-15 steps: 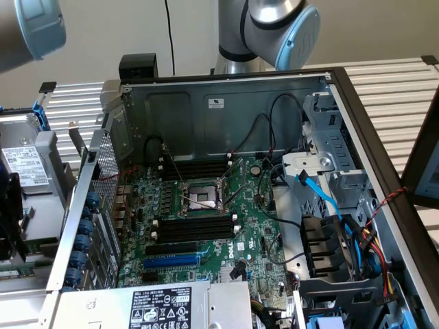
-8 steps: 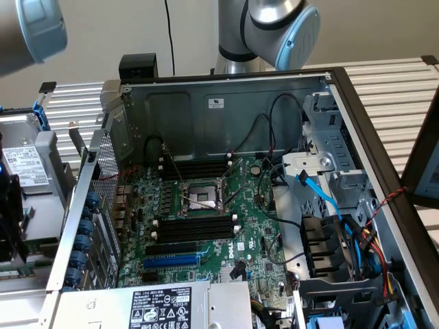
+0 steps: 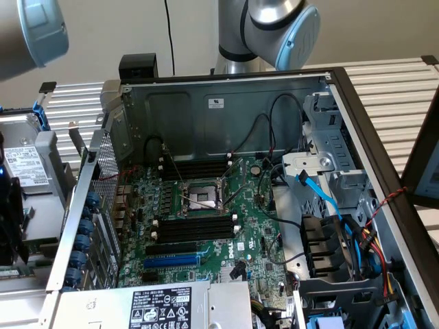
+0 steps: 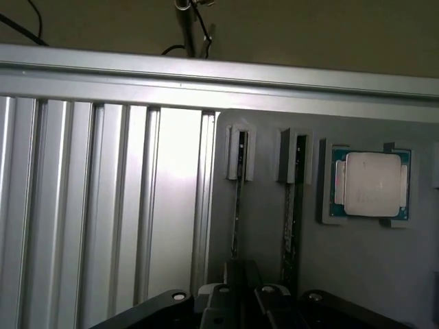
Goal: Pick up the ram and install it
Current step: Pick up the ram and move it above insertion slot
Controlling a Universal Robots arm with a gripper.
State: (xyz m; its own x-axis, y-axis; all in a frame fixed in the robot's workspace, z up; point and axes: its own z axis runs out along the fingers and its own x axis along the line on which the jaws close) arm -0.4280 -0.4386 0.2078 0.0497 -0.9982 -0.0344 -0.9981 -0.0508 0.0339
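Your claw (image 4: 241, 293) hangs right over the grey tray (image 4: 357, 274) on the slatted worktop (image 4: 103, 205), lined up with the nearer ram stick (image 4: 237, 199), which stands on edge in its slot. A second ram stick (image 4: 293, 205) sits just beside it, then a CPU (image 4: 371, 184). Honestly can't tell if the claw's wide or gripping.

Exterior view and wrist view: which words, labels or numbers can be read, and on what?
Nothing reads legibly.
Small white sticker on the grey metal case wall: too small.
Large white label on the silver power-supply box: blurred.
White label on the grey drive: blurred.
Square silver processor: nothing readable.
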